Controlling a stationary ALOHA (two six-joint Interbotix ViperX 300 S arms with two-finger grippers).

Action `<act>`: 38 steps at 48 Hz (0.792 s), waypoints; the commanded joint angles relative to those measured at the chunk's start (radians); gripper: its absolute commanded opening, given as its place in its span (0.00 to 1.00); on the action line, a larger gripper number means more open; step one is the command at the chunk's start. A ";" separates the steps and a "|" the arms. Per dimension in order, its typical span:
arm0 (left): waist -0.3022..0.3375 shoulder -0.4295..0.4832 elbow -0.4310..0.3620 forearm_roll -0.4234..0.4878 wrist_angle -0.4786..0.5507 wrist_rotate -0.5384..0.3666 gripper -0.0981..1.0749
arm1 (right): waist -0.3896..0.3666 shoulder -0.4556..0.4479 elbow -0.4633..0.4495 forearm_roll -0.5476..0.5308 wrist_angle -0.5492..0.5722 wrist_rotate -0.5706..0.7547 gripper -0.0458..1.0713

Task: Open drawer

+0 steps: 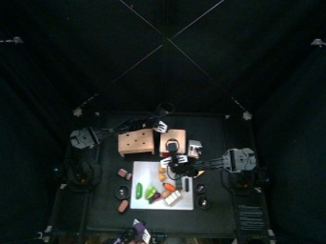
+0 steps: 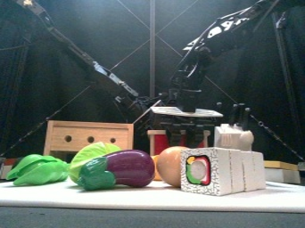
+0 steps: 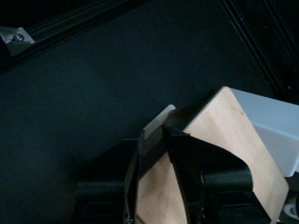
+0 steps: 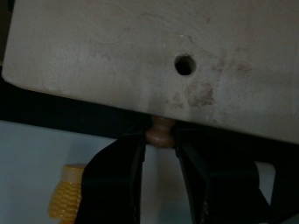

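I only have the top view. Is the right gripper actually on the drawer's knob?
Observer: Yes. The right wrist view shows the small knob pinched between the jaws of the right gripper.
Operator: And the left one?
Observer: The left wrist view shows the left gripper clamped across a wall of the wooden box.
Operator: Anything else on the box?
Observer: The top of the box has one small round hole near the knob.

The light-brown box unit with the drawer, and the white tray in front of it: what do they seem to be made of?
The light-brown box unit looks like unpainted matte wood or plywood: pale tan faces, faint grain, drilled dark holes. The white tray looks like smooth plastic, though that is uncertain; only its flat, even white surface shows.
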 commanded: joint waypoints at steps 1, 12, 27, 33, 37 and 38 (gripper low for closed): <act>-0.003 -0.011 -0.021 0.002 0.002 0.002 0.66 | 0.002 -0.021 -0.026 0.005 0.005 0.000 0.55; -0.005 -0.011 -0.025 0.000 0.002 0.002 0.66 | 0.009 -0.023 -0.032 0.023 0.005 0.000 0.55; 0.000 -0.009 -0.023 0.002 0.002 0.002 0.66 | 0.035 -0.023 -0.032 0.041 0.005 0.000 0.54; 0.000 -0.011 -0.023 0.002 0.002 0.002 0.66 | 0.049 -0.023 -0.032 0.055 0.005 0.000 0.54; 0.000 -0.011 -0.021 0.002 0.002 0.002 0.66 | 0.058 -0.023 -0.035 0.061 0.005 0.000 0.54; 0.000 -0.011 -0.021 0.002 0.002 0.002 0.66 | 0.060 -0.023 -0.035 0.061 0.003 0.000 0.54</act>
